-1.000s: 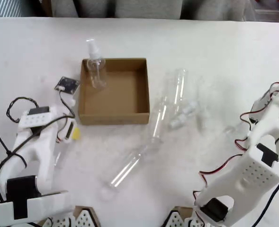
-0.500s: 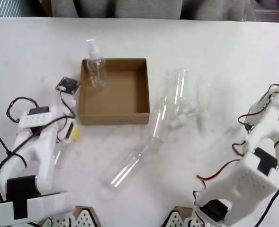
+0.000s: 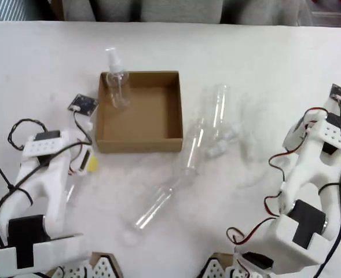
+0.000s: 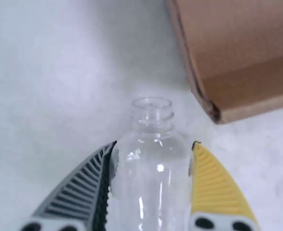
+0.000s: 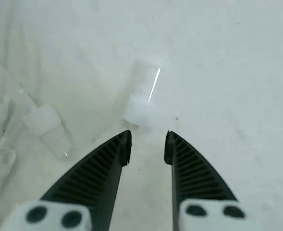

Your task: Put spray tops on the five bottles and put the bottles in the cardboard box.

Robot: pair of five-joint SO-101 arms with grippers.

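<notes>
Left gripper (image 4: 153, 144): clamped on a smooth, clear, uncapped bottle (image 4: 151, 183), lower left of the high view, near the cardboard box (image 3: 138, 142).
Right gripper (image 5: 147, 139): ribbed fingers parted, just short of a white plastic spray top (image 5: 142, 98) lying flat.
Box: matte brown, square; one topped bottle (image 3: 117, 81) stands in its upper-left corner.
Risk: the slick, rounded top may roll or squirt from a shallow pinch.

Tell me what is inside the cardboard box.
One clear bottle with its spray top on stands in the cardboard box's far left corner; the remaining floor shows bare cardboard. The near wall hides the floor strip right behind it.
</notes>
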